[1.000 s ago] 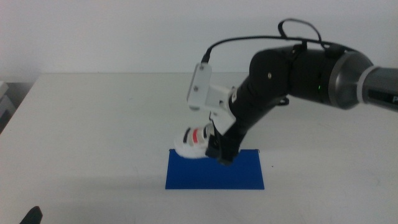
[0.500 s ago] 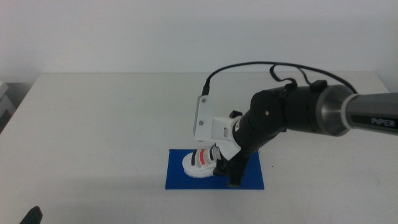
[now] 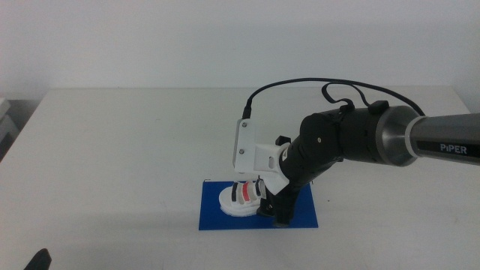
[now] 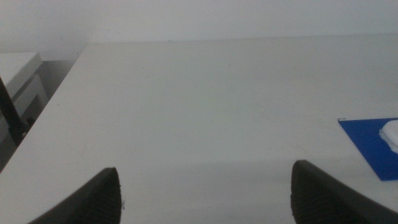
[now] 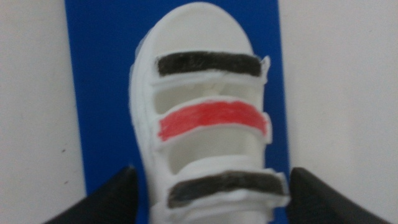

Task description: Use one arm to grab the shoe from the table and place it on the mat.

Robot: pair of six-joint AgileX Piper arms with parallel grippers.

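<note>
Over the thin dark blue rectangular mat [image 3: 259, 214], the right gripper [image 3: 268, 212] straddles the small white three-strap sandal [image 3: 241, 196], jaws parted and apparently clear of its sides. Resting sole-down on the mat, the shoe points lengthwise away from the wrist camera. Far off, the left gripper [image 4: 205, 193] waits, spread open, above the pale grey table [image 4: 199, 112].

Right tool [image 3: 270, 214] lowered, jaws spread; left tool [image 4: 205, 193] open.

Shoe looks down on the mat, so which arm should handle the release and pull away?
Right. The right gripper already straddles the shoe, jaws open either side, sole apparently resting on the mat. The left gripper waits far off over bare table.
</note>
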